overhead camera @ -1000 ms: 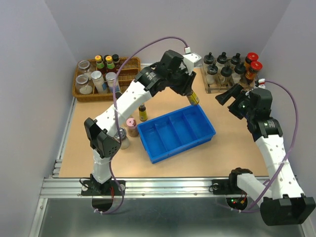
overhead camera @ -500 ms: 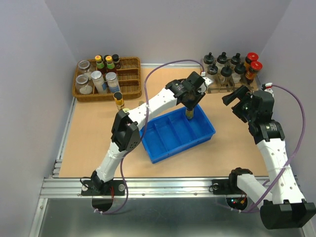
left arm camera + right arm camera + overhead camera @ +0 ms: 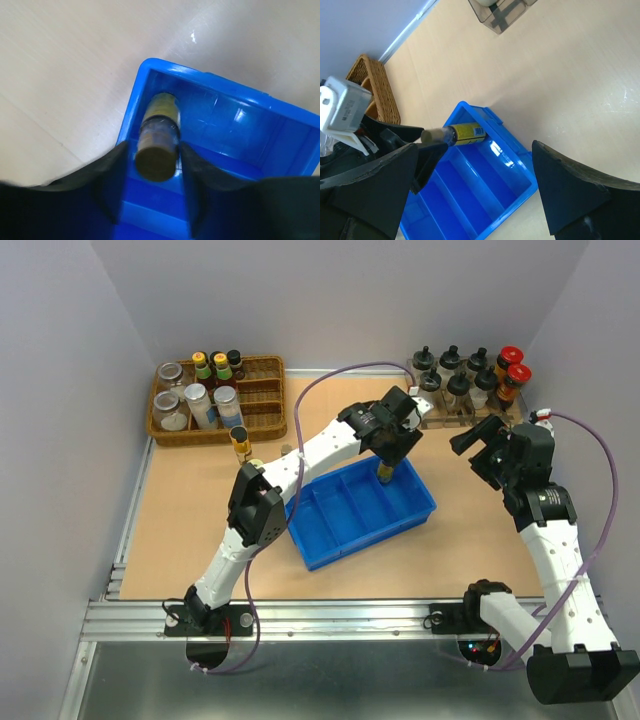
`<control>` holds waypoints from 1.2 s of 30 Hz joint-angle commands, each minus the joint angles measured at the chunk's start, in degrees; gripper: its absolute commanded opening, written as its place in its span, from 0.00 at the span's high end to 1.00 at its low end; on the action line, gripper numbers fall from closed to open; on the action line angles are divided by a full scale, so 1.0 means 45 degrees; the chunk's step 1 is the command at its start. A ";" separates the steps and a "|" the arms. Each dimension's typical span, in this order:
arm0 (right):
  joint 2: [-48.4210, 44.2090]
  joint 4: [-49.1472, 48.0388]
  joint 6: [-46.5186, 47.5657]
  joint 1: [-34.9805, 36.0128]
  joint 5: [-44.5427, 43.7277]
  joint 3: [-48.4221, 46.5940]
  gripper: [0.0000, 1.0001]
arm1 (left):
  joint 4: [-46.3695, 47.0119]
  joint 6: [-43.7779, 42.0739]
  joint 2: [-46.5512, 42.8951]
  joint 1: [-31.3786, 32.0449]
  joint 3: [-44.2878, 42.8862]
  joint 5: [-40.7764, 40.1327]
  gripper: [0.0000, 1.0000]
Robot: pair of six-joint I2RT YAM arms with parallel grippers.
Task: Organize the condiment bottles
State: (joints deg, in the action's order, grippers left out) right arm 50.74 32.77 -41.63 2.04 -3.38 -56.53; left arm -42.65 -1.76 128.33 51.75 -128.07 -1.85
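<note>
A slim amber-yellow bottle [image 3: 383,473] with a dark cap stands upright in the far right-end compartment of the blue tray [image 3: 330,555]. My left gripper [image 3: 386,452] is directly above it. In the left wrist view the left gripper [image 3: 151,150] straddles the bottle's cap [image 3: 156,160] with a thin gap on each side, so it is open. The right wrist view shows the bottle [image 3: 465,132] in the tray corner [image 3: 520,150]. A second amber bottle [image 3: 240,440] stands on the table by the basket. My right gripper [image 3: 478,445] is open and empty, to the right of the tray. The squat jars are hidden behind the left arm.
A wicker basket [image 3: 262,368] with several jars and bottles stands at the back left. A clear rack [image 3: 432,420] of black-topped cruets and two red-capped jars [image 3: 512,365] stand at the back right. The left arm lies over the tray's left end.
My left arm swung down and lowered the amber bottle into the tray's right-end compartment. Over the last half second it has hardly moved. The right arm shifted slightly.
</note>
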 commanded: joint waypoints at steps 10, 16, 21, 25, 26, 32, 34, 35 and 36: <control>0.0033 -0.0057 0.0129 0.0112 0.0086 -0.0660 0.00 | 0.0787 0.0156 -0.1076 0.0102 -0.1422 -0.1266 0.07; 0.0013 -0.0037 0.0246 0.0112 0.0125 -0.0640 0.00 | 0.1100 0.0352 -0.2657 0.0006 -0.1579 -0.3355 0.02; 0.0111 -0.0037 0.0344 0.0112 0.0301 -0.0718 0.00 | -0.0304 0.1561 -0.4239 -0.1456 -0.0098 -0.3634 0.01; 0.0286 -0.0037 0.0422 0.0112 0.0535 -0.0718 0.00 | -0.1068 0.2128 -0.5235 -0.3215 0.2204 -0.3224 0.01; 0.0306 -0.0037 0.0461 0.0112 0.0574 -0.0699 0.00 | -0.0914 0.2207 -0.5682 -0.3547 0.3274 -0.3145 0.01; 0.0482 -0.0057 0.0500 0.0112 0.0692 -0.0679 0.00 | -0.0406 0.2189 -0.6505 -0.4956 0.5955 -0.2481 0.01; 0.0502 -0.0076 0.0500 0.0132 0.1043 -0.0660 0.00 | -0.0132 0.2071 -0.6604 -0.4976 0.6369 -0.2247 0.01; 0.0521 -0.0076 0.0500 0.0112 0.1063 -0.0621 0.00 | 0.0005 0.2051 -0.6624 -0.4976 0.6602 -0.2052 0.01; 0.0540 -0.0057 0.0500 0.0132 0.1082 -0.0621 0.00 | 0.0064 0.2070 -0.6605 -0.4976 0.6721 -0.2051 0.01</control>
State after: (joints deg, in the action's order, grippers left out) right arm 53.36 33.06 -40.29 2.33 -0.10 -56.53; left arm -44.42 7.53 100.47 28.29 -98.76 -13.30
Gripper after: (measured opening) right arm 0.998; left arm 0.986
